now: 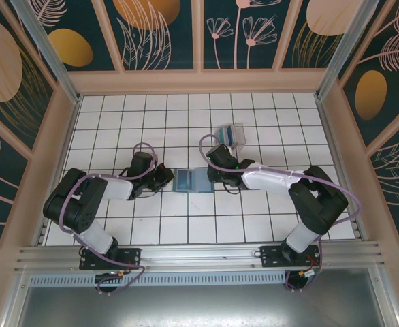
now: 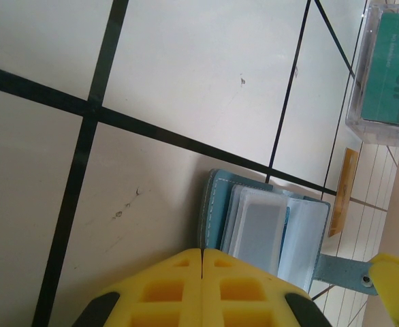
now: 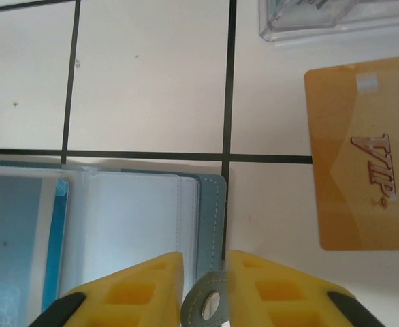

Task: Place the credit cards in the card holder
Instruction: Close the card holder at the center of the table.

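The card holder (image 1: 191,181) lies open on the tiles between both grippers, its pale pockets (image 3: 118,218) facing up. A blue card (image 3: 53,238) sits in one pocket. My left gripper (image 2: 203,252) is shut, its tips at the holder's left edge (image 2: 216,204) with the thin cover between them. My right gripper (image 3: 205,262) is closing on the holder's snap strap (image 3: 210,300), which sits in the narrow gap between its fingers. A tan-orange credit card (image 3: 363,157) lies flat on the tiles to the right of the holder. A teal card (image 2: 393,68) rests inside the clear box.
A clear plastic box (image 1: 231,135) stands on the tiles behind the right gripper (image 1: 212,178). The left gripper (image 1: 167,178) lies low on the table left of the holder. Wooden walls ring the white tiled table (image 1: 118,122).
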